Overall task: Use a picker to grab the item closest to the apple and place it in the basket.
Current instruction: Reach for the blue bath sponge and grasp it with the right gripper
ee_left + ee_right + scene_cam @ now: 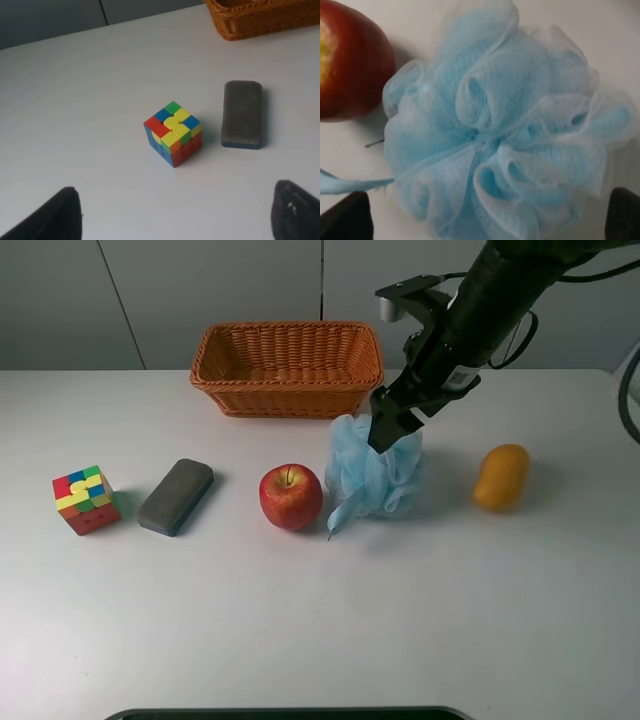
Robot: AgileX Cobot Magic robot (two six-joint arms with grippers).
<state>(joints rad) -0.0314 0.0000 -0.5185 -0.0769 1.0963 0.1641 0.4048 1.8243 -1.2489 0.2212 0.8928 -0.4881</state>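
Note:
A red apple (291,497) sits on the white table. A light blue mesh bath pouf (375,475) lies right beside it, on its right, with a loose ribbon trailing toward the apple. My right gripper (386,432) hangs just over the pouf's top, at or very near its mesh. In the right wrist view the pouf (505,135) fills the frame, the apple (350,65) is at its side, and the right gripper (490,220) is open around nothing. The woven basket (288,368) stands behind them. My left gripper (175,220) is open and empty above the table.
An orange fruit (501,476) lies right of the pouf. A grey eraser block (176,496) and a colourful puzzle cube (84,499) lie left of the apple; both show in the left wrist view, block (242,114) and cube (173,132).

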